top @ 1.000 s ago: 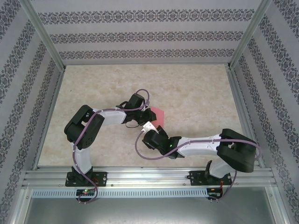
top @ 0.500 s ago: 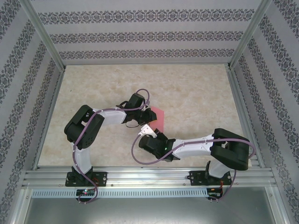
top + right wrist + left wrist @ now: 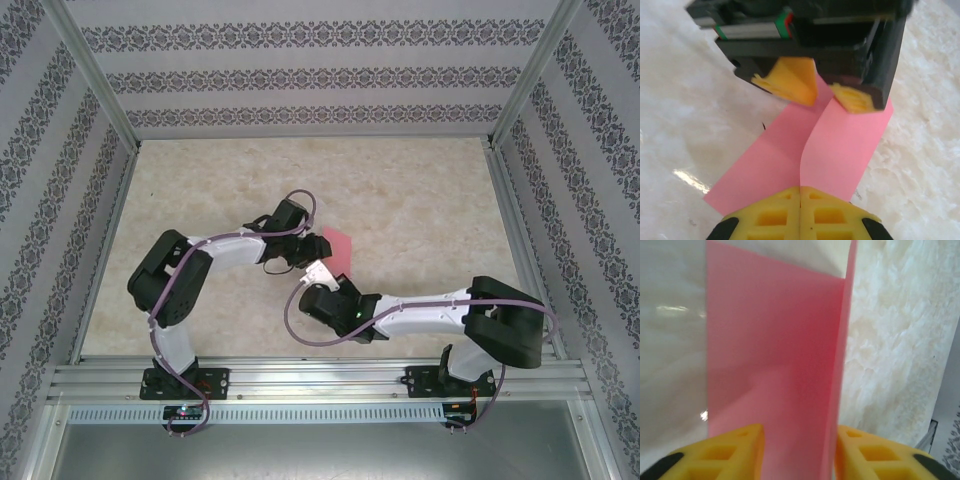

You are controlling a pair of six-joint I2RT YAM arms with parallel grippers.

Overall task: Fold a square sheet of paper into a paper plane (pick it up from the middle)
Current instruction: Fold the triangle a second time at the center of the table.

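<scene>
Tabletop (image 3: 695, 125), paper (image 3: 845, 140) edge in right tool (image 3: 800, 194)

My square sheet of paper (image 3: 339, 246) is thin, plain pink and lies near the middle of the pale marbled table (image 3: 420, 200). It is partly folded. In the right wrist view one part lies flat while the other (image 3: 845, 145) lifts off it along a soft curved edge. In the left wrist view it (image 3: 775, 365) is a smooth pink panel with its right edge standing up.
</scene>
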